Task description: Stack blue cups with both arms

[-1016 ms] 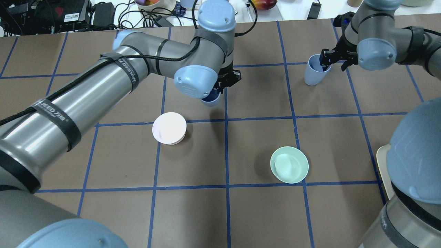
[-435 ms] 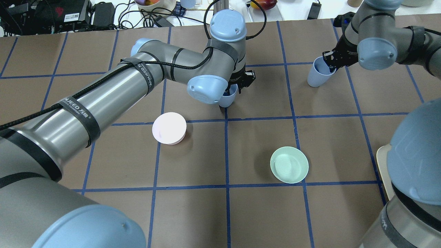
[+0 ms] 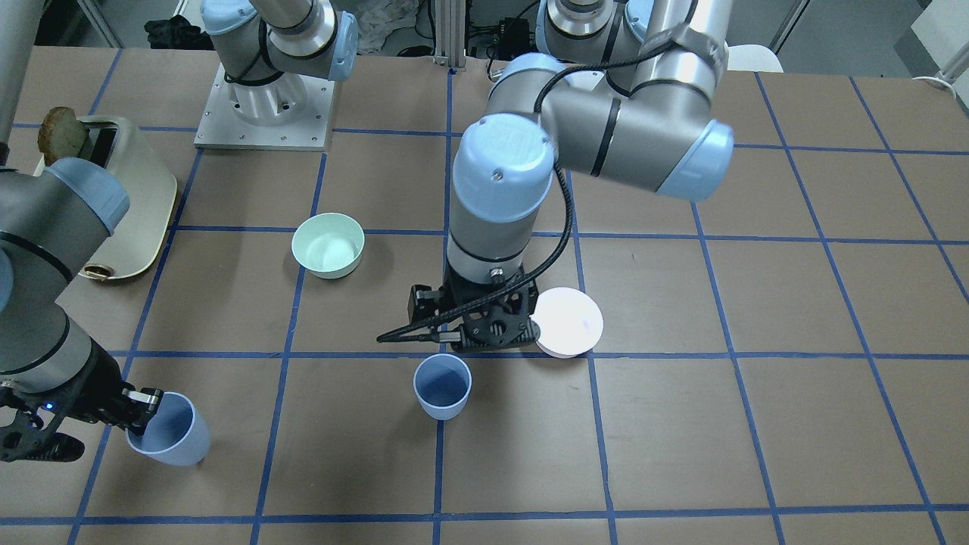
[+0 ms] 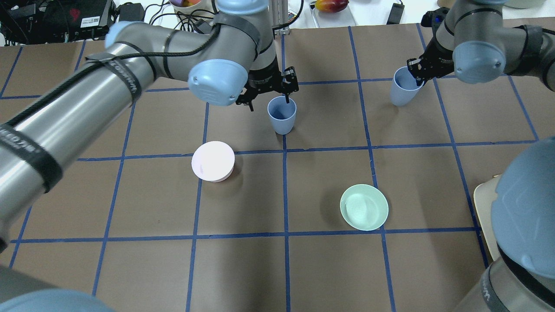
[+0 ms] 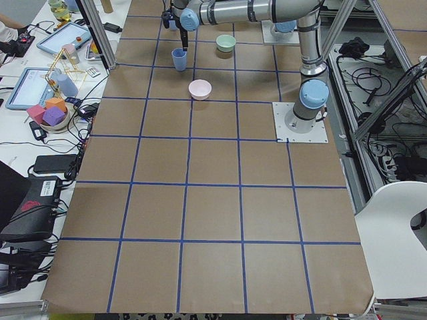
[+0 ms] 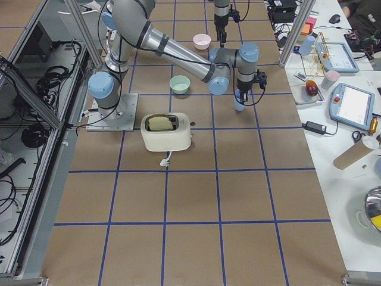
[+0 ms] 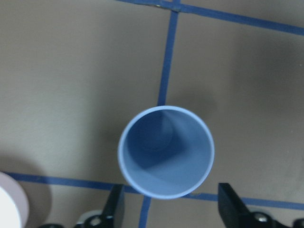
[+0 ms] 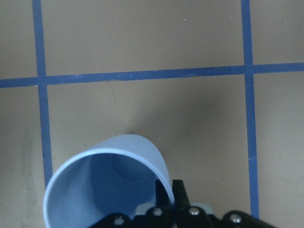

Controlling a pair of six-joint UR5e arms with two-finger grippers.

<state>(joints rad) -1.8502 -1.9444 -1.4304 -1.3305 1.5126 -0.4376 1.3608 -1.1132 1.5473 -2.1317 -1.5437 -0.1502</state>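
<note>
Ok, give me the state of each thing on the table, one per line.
Left gripper: jaws open, above the cup, not touching.
Centre blue cup: standing upright, free, empty.
Right gripper: shut on the other cup's rim.
Right blue cup: tilted, held by the rim.
Mint-green bowl: upright, empty.
Pink bowl: upright.
Toaster: bread in its slot.

Pale-blue cups [image 4: 282,116] [image 4: 403,92] (darker blue inside), mint bowl [image 4: 364,207], pink bowl [image 4: 213,161], on a brown table [image 4: 151,208] gridded blue.

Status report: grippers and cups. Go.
Left gripper open, off the centre cup, which stands upright. Right gripper shut on the second cup at its rim, cup tilted. Pink bowl and green bowl sit apart from both cups.
</note>
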